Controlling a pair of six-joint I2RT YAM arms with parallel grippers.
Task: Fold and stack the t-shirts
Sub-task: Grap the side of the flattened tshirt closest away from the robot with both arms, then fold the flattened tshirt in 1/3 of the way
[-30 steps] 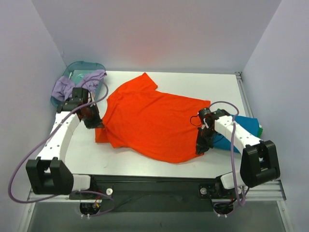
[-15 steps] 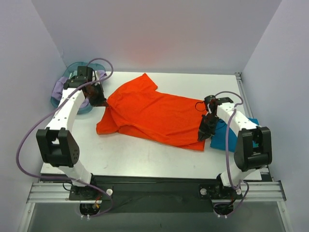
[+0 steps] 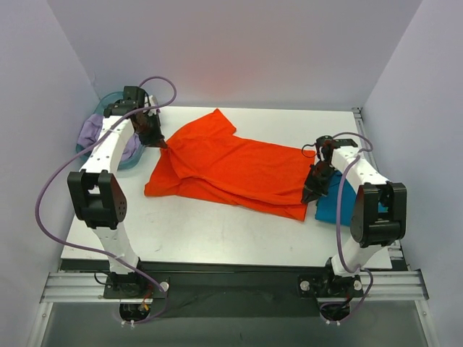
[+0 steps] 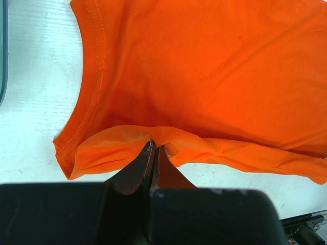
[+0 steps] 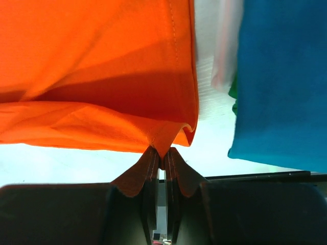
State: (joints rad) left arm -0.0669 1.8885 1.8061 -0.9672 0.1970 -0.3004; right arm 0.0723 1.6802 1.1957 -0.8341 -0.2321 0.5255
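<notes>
The bright orange-red t-shirt (image 3: 231, 170) lies spread across the middle of the table, its near part doubled over itself. My left gripper (image 3: 160, 143) is shut on a fold of its left edge (image 4: 155, 146), next to the neckline (image 4: 94, 76). Over at the shirt's right end, my right gripper (image 3: 309, 195) is shut on a pinch of the orange hem corner (image 5: 163, 151). Just right of that gripper sits a folded teal-blue t-shirt (image 3: 334, 206) (image 5: 281, 76), and a sliver of green cloth (image 5: 233, 94) shows at its edge.
A translucent teal basin (image 3: 108, 101) stands at the back left corner with lavender cloth (image 3: 90, 134) hanging over its rim. White walls close in the back and both sides. Both arm bases sit at the near edge.
Both grippers have carried the shirt's near edge toward the back of the table, folding the orange cloth over itself. The arms now reach farther back.
</notes>
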